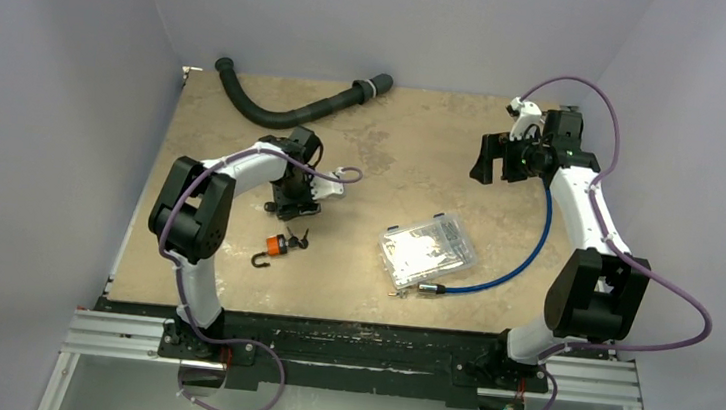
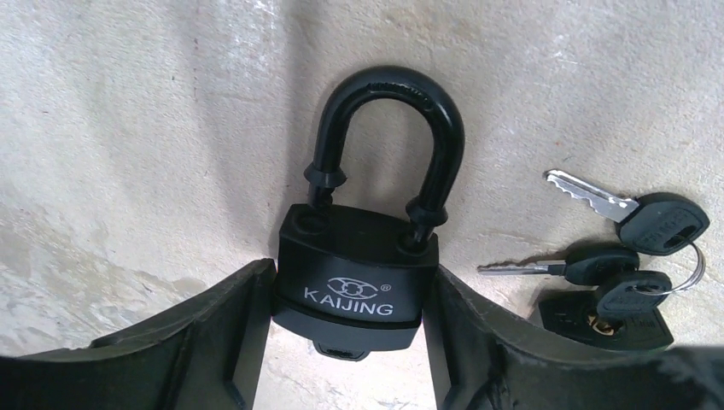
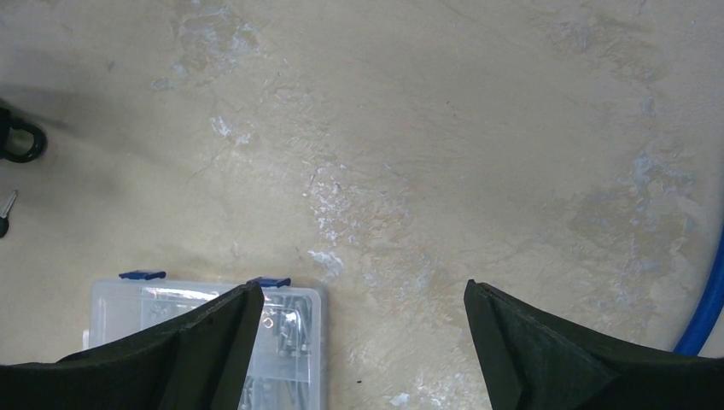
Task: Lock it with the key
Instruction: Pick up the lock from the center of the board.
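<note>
Two padlocks (image 2: 350, 273), three keys (image 2: 598, 263); the black one's shackle points straight away from left fingers (image 2: 213, 342) pinching its body; right fingers (image 3: 196, 350) gape empty.

The left arm (image 1: 242, 165) and right arm (image 1: 589, 215) share one build: smooth white tube links between blocky black joint housings. A thin purple cable (image 1: 580, 80) runs in loose loops along each arm and down past the black bases (image 1: 195, 342). Each wrist carries a small white bracket (image 1: 524, 108). The left gripper (image 2: 352, 272) and right gripper (image 3: 363, 290) have matte black, wedge-shaped fingers (image 3: 196, 350) with flat inner faces.
</note>
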You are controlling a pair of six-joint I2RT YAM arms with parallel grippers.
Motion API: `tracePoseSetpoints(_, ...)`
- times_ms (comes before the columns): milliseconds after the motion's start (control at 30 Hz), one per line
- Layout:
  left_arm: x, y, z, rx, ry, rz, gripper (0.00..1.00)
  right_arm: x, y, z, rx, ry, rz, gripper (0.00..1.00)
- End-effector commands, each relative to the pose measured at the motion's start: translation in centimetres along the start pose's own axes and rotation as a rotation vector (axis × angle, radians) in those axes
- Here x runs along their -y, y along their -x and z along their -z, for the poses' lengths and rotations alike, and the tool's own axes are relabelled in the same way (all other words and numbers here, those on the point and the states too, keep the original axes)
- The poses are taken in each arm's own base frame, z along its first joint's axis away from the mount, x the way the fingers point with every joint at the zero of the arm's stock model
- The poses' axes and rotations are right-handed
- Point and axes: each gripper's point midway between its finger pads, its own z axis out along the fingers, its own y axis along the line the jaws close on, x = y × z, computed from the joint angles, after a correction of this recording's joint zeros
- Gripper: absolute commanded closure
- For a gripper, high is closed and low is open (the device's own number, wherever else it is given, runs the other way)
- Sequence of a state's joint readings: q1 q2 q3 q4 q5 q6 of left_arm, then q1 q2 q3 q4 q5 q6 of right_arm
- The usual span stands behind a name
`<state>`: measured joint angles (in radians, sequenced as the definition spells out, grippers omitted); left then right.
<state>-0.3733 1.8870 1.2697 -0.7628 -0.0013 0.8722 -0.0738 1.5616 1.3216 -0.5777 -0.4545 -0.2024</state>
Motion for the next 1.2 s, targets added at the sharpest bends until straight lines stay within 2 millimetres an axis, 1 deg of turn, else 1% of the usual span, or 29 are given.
tracePoseSetpoints(0,-1.2,1.6,0.6,0.059,0.044,0.066,0.41,-0.1,1.8,1.6,0.062,-0.032,0.038,0.01)
tracePoseSetpoints(100,-1.7,3.2,1.5,0.123,0.045,0.142,0.49,-0.1,2.4,1.8,0.088,-0.038,0.035,0.01)
tracePoseSetpoints(167,-2.1,4.4,2.3,0.165,0.041,0.198,0.57,-0.1,2.9,1.9,0.109,-0.045,0.027,0.01)
tracePoseSetpoints(233,-2.6,5.7,3.2,0.211,0.038,0.258,0.61,-0.1,3.3,2.0,0.126,-0.05,0.019,0.01)
tracePoseSetpoints(300,-3.5,7.1,4.6,0.268,0.055,0.319,0.66,-0.1,3.8,2.2,0.149,-0.053,0.017,0.01)
tracePoseSetpoints(367,-4.7,8.6,6.2,0.329,0.082,0.385,0.74,-0.2,4.3,2.4,0.175,-0.056,0.011,0.01)
tracePoseSetpoints(400,-5.3,9.3,7.0,0.361,0.098,0.423,0.76,-0.3,4.7,2.6,0.192,-0.057,0.008,0.01)
tracePoseSetpoints(567,-8.7,12.6,12.1,0.541,0.189,0.615,0.76,-1.2,6.8,3.8,0.293,-0.041,-0.03,0.01)
tracePoseSetpoints(633,-10.3,13.6,14.1,0.596,0.228,0.736,0.77,-1.8,7.8,4.3,0.335,-0.019,-0.057,0.01)
tracePoseSetpoints(700,-11.7,14.3,16.0,0.652,0.257,0.884,0.8,-2.3,8.5,4.8,0.366,0.003,-0.083,0.01)
tracePoseSetpoints(767,-12.6,14.6,17.4,0.701,0.28,1.008,0.86,-3.0,9.1,5.1,0.388,0.03,-0.101,0.01)
tracePoseSetpoints(800,-13.2,14.5,18.0,0.719,0.3,1.071,0.86,-3.2,9.3,5.2,0.397,0.041,-0.113,0.01)
tracePoseSetpoints(900,-13.8,15.1,19.7,0.793,0.291,1.204,0.87,-4.4,10.1,5.6,0.441,0.086,-0.138,0.01)
tracePoseSetpoints(967,-14.0,15.8,20.8,0.858,0.241,1.261,0.86,-5.4,10.6,5.6,0.469,0.114,-0.156,0.01)
tracePoseSetpoints(1033,-14.0,16.8,21.8,0.929,0.148,1.305,0.85,-6.7,11.1,5.4,0.488,0.145,-0.165,0.01)
tracePoseSetpoints(1067,-13.8,17.5,22.3,0.964,0.098,1.318,0.85,-8.4,11.2,4.9,0.483,0.18,-0.158,0.01)
tracePoseSetpoints(1167,-13.6,19.1,23.7,1.073,-0.036,1.373,0.84,-11.0,11.7,3.7,0.474,0.243,-0.183,0.01)
